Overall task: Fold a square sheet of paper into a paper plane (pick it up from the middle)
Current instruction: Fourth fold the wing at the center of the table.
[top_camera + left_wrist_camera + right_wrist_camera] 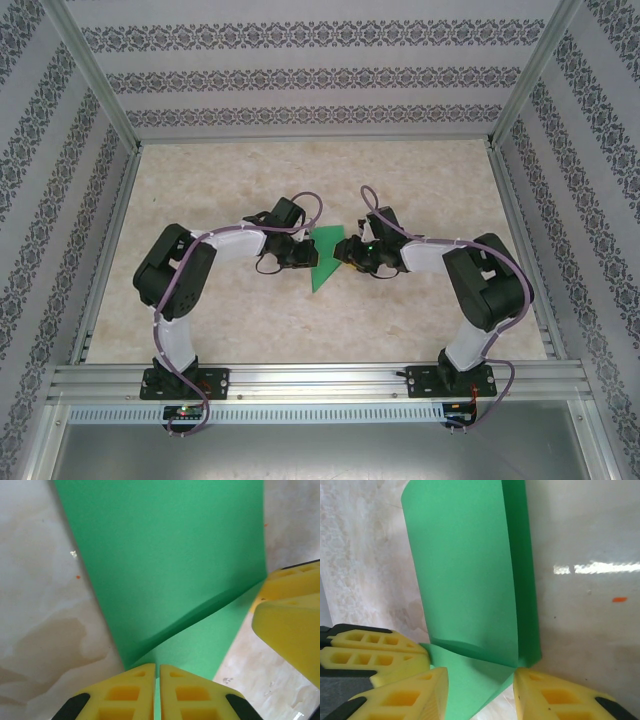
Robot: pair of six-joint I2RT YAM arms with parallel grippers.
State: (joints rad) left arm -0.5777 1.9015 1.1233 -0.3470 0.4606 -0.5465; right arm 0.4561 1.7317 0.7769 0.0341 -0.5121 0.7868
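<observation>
The table (200, 190) has a pale, beige marbled top with a glossy sheen. Walls (320, 70) with grey ornamental stripes enclose it, an aluminium rail (320, 380) runs along its near edge, and a tiny orange speck (619, 599) lies on it.

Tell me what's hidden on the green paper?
Top view: green paper is tiny, partly behind the arms; creases unreadable.
Left wrist view: top edge cuts off its far end; left gripper covers the near edge.
Right wrist view: bottom edge cuts off its near part.
</observation>
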